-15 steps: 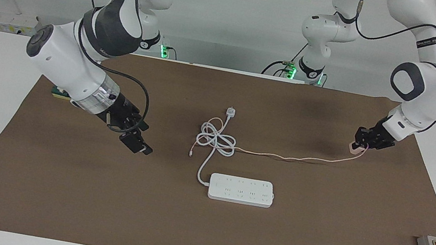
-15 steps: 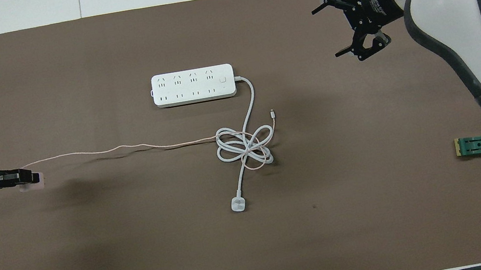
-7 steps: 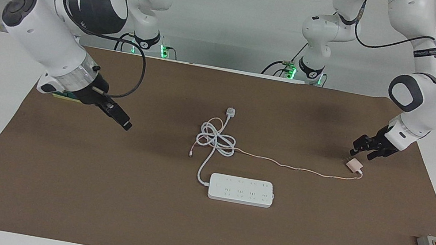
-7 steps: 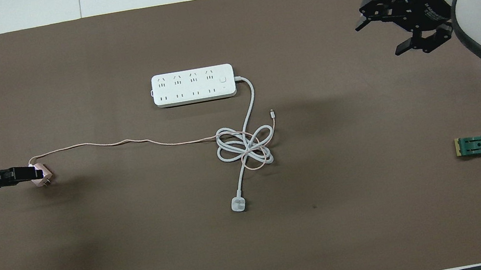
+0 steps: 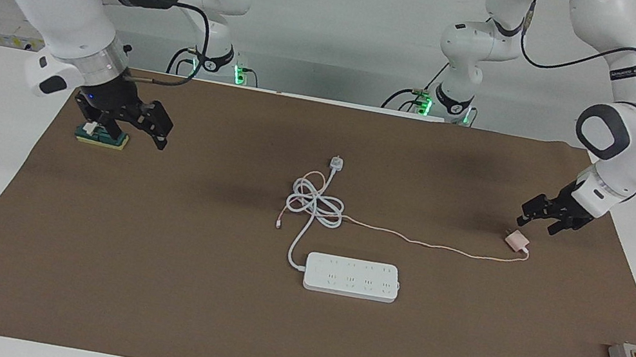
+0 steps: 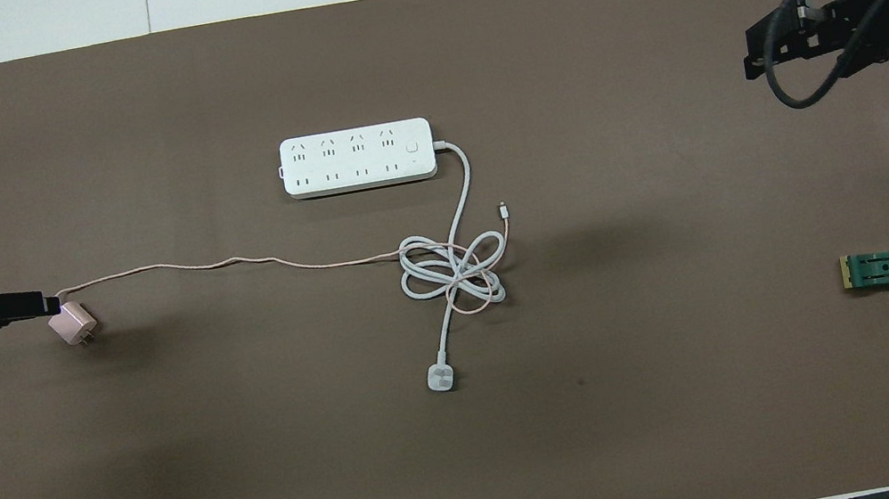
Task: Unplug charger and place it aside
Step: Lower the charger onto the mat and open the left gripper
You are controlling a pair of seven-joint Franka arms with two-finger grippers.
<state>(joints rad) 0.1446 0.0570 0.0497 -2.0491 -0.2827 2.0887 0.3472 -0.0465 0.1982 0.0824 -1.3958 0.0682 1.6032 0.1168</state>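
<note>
Left gripper [image 5: 539, 216] open just above the pink charger [image 5: 516, 240] at frame right, right gripper [image 5: 131, 126] open upper left high above the mat.

The table mat [image 5: 143, 278] looks like matt brown paper or felt. The power strip [image 5: 351, 277] is smooth white plastic, faintly glossy. The charger [image 5: 516, 240] is smooth pale pink plastic. The arms' white shells shine.
</note>
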